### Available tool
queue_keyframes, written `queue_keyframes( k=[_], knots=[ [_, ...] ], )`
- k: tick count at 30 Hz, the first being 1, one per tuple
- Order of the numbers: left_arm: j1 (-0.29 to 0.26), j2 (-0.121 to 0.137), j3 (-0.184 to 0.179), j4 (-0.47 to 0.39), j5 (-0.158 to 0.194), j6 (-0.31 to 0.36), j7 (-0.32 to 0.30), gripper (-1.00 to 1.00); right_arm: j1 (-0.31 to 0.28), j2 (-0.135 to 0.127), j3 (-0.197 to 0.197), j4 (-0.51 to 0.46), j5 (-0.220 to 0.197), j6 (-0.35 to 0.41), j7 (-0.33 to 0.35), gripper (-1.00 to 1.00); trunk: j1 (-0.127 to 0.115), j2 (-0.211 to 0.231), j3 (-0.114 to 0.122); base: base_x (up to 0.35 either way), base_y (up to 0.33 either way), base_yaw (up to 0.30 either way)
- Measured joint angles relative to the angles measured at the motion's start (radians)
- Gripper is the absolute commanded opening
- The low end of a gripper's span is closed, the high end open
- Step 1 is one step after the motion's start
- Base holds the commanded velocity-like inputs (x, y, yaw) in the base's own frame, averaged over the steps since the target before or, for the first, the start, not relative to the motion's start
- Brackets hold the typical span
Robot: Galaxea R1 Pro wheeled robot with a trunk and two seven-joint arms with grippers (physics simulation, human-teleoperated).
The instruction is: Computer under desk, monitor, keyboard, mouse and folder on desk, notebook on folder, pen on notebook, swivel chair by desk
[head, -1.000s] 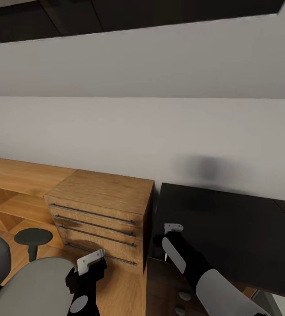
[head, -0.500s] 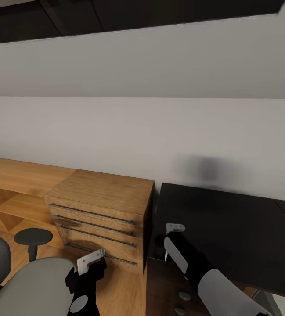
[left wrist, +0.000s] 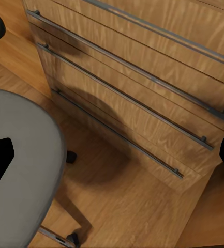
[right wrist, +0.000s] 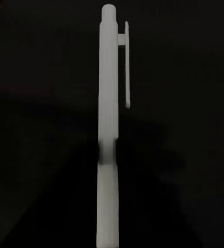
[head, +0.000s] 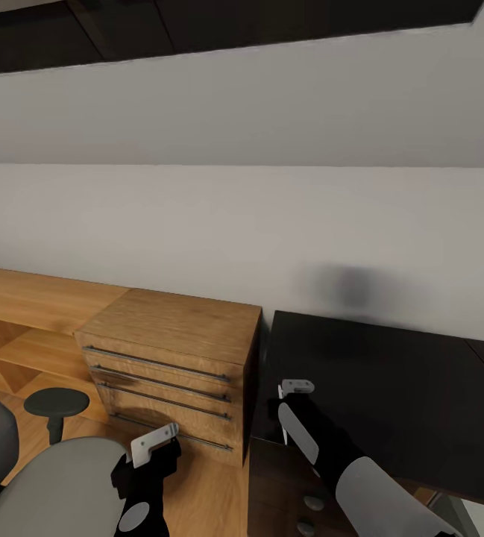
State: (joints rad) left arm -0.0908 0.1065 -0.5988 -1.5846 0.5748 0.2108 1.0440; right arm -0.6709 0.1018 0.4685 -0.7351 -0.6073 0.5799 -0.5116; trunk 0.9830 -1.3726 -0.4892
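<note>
At far left sits the grey-seated swivel chair (head: 40,477), its seat bare. Your left gripper (head: 154,447) hangs spread and empty before the light-wood drawer chest (head: 171,358). Your right gripper (head: 292,395) clamps the thin white pen (right wrist: 109,134) over the black desk (head: 391,388). I'd judge the pen's placement remains.

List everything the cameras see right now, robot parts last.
pen: one, pale white-grey, with clip, close before the right wrist camera, against black.
desk: one, black, right of the chest; silver knobs on its drawer unit.
drawer chest: one, light wood, bar handles, against the wall.
swivel chair: one, grey seat, black armrest, lower left.
low shelving: light wood, far left.
left gripper: black arm, over the chair seat's edge.
right gripper: over the desk's left end.
</note>
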Motion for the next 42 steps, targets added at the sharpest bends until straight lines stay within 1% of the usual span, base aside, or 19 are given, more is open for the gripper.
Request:
queue_keyframes(
  k=[3,7,16,26,29,30,31,33,34,35,36,38,41,42],
  knots=[
    [0.000,0.000,0.000,0.000,0.000,0.000,0.000,1.00,0.000,0.000,0.000,-0.001,0.000,0.001,0.000,-1.00,0.000,0.000,0.000,0.000,0.000,0.000],
    [0.000,0.000,0.000,0.000,0.000,0.000,0.000,1.00,0.000,0.000,0.000,-0.011,0.000,0.020,0.000,-1.00,0.000,0.000,0.000,0.000,0.000,0.000],
    [0.000,0.001,0.000,0.000,0.000,0.000,0.000,1.00,0.000,0.000,0.000,-0.014,-0.002,0.023,-0.002,-1.00,0.000,0.000,0.000,0.000,0.000,0.000],
    [0.000,0.002,-0.002,0.001,0.000,0.001,0.000,1.00,0.000,-0.001,0.000,-0.016,-0.001,0.023,-0.003,-1.00,-0.038,0.070,0.031,0.000,0.000,0.000],
    [0.000,0.002,-0.006,0.002,0.000,0.001,0.000,1.00,0.000,-0.006,0.000,-0.030,0.000,0.023,-0.003,-1.00,-0.050,0.091,0.041,-0.003,0.000,0.000],
    [0.000,0.002,-0.009,0.003,0.000,0.001,0.000,1.00,0.000,-0.014,0.001,-0.047,0.000,0.023,-0.004,-1.00,-0.054,0.098,0.044,-0.176,0.000,0.000],
    [0.000,0.002,-0.015,0.005,0.001,0.001,0.000,1.00,0.000,-0.047,-0.003,-0.102,0.004,0.026,-0.005,-1.00,-0.057,0.105,0.047,-0.208,0.000,0.000],
    [0.000,0.002,-0.018,0.006,0.001,0.002,0.000,1.00,0.000,-0.069,-0.011,-0.138,-0.001,0.031,-0.006,-1.00,-0.065,0.119,0.053,-0.260,0.000,0.000],
    [0.000,0.002,-0.020,0.007,0.001,0.002,0.000,1.00,0.000,-0.100,-0.035,-0.189,0.002,0.048,-0.007,-1.00,-0.068,0.126,0.056,-0.311,-0.006,0.000],
    [0.000,0.001,-0.021,0.007,0.002,0.002,0.000,1.00,0.001,-0.128,-0.067,-0.237,0.002,0.074,-0.006,-1.00,-0.072,0.133,0.060,-0.320,-0.030,0.000],
    [0.000,0.001,-0.021,0.009,0.002,0.002,0.000,1.00,0.001,-0.144,-0.083,-0.262,-0.001,0.090,-0.006,-1.00,-0.076,0.140,0.063,-0.327,-0.051,0.000],
    [0.000,0.000,-0.023,0.016,0.002,0.003,-0.001,1.00,0.001,-0.170,-0.104,-0.294,-0.002,0.113,-0.006,-1.00,-0.084,0.154,0.069,-0.332,-0.071,0.000],
    [0.000,-0.001,-0.036,0.041,0.003,0.005,-0.003,1.00,0.001,-0.207,-0.125,-0.338,-0.005,0.126,-0.005,-1.00,-0.095,0.175,0.078,-0.335,-0.087,0.000],
    [0.000,-0.002,-0.038,0.048,0.003,0.006,-0.004,1.00,0.001,-0.212,-0.128,-0.347,-0.007,0.127,-0.005,-1.00,-0.099,0.182,0.081,-0.336,-0.092,0.000]
  ],
)
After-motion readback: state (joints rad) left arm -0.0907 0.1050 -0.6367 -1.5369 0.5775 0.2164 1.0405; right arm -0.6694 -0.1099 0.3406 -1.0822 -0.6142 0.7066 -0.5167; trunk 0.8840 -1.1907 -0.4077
